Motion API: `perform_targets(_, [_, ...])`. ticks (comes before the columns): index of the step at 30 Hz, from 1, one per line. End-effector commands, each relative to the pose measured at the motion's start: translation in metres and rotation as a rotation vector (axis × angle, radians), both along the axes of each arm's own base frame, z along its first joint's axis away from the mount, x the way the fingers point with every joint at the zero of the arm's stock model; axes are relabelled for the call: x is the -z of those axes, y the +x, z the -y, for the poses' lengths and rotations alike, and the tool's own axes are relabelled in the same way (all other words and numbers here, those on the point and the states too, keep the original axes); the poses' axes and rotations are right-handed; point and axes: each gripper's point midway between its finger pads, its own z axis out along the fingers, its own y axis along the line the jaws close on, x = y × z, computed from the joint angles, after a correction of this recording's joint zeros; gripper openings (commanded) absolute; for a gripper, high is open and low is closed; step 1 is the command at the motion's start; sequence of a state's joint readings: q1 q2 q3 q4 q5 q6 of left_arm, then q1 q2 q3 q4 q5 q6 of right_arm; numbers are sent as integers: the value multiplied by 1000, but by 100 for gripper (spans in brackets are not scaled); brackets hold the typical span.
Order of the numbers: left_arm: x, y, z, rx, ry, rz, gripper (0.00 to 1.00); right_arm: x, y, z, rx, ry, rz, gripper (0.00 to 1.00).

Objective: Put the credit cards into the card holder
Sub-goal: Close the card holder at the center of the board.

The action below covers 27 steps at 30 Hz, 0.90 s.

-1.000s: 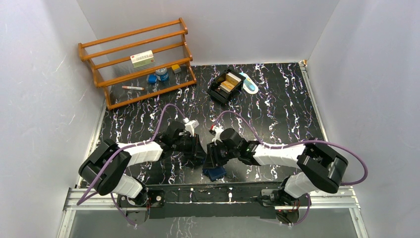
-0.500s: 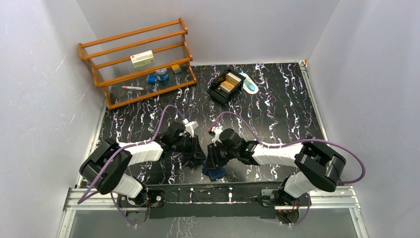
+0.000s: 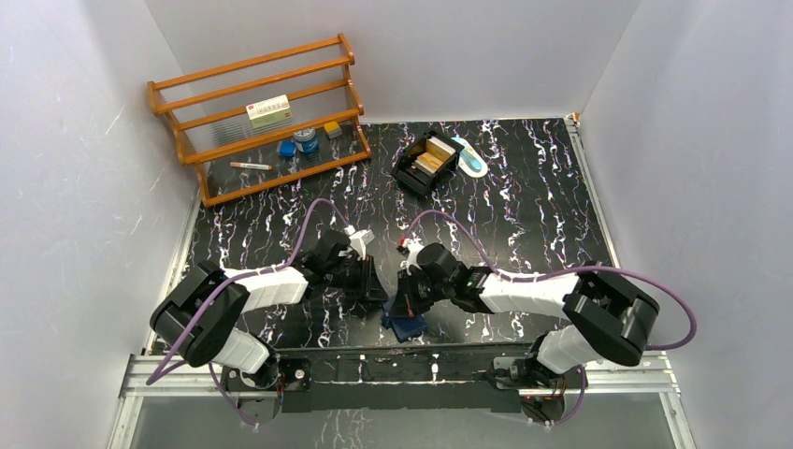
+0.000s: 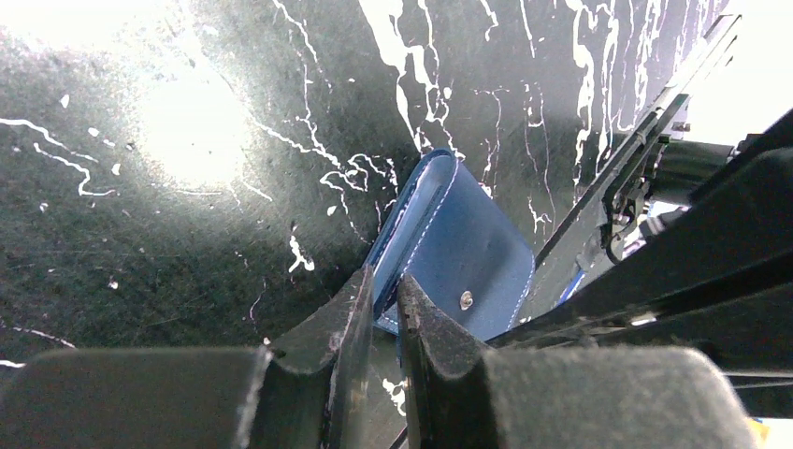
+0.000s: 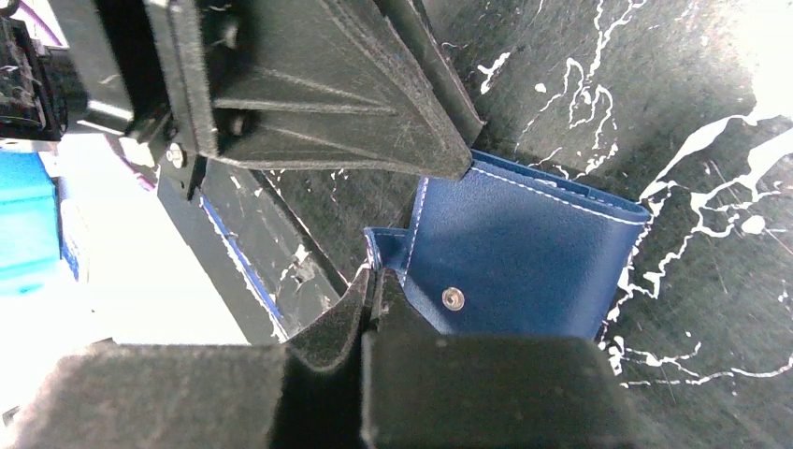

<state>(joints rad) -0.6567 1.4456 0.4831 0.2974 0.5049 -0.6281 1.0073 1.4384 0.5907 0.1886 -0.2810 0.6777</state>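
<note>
Navy card holder point(image 3: 405, 326) at the bottom centre of the top view, with both grippers at it.
It lies folded on the black marbled table point(image 3: 524, 187), its snap stud point(image 5: 453, 298) facing up; the left gripper point(image 4: 383, 297) has its fingers narrow, pinching one edge of the holder; the right gripper point(image 5: 374, 285) has its fingers pressed fully together at the blue flap point(image 5: 385, 251) beside the stud, and I cannot tell whether they nip it; the credit cards point(image 3: 430, 157) sit in a black tray point(image 3: 408, 176) at upper centre, well apart; a wooden rack point(image 3: 252, 122) stands at upper left.
</note>
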Motion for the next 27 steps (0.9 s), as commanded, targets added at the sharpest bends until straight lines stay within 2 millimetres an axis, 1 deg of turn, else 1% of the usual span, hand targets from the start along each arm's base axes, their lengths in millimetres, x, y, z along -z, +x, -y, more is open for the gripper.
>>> perform_targets(1, [7, -4, -7, -4, 44, -20, 14, -21, 10, -1, 60, 56, 44, 0])
perform_targets(3, [8, -3, -8, -7, 50, -21, 15, -21, 11, 3, 97, 48, 32, 0])
perform_targets(7, [3, -1, -8, -30, 52, -33, 16, -12, 13, 13, 170, 10, 3, 0])
perform_targets(12, [-16, 7, -5, -66, 29, -4, 22, -4, 13, 22, 228, -24, -29, 0])
perform_targets(13, [-24, 10, -4, -75, 13, 19, 23, -3, 14, 24, 239, -27, -30, 0])
perform_targets(15, [-33, 13, -4, -91, -5, 46, 23, -2, 14, 27, 266, -29, -38, 0])
perform_targets(19, [-48, 13, 0, -76, -35, 76, 22, -1, 15, 32, 304, -41, -46, 0])
perform_targets(21, [-52, 14, 1, -59, -43, 97, 23, 0, 15, 35, 318, -42, -51, 0])
perform_targets(24, [-53, 12, 3, -33, -49, 102, 23, 0, 16, 37, 332, -46, -50, 0])
perform_targets(27, [-54, 10, 12, -12, -95, 88, 22, 1, 16, 38, 333, -48, -52, 0])
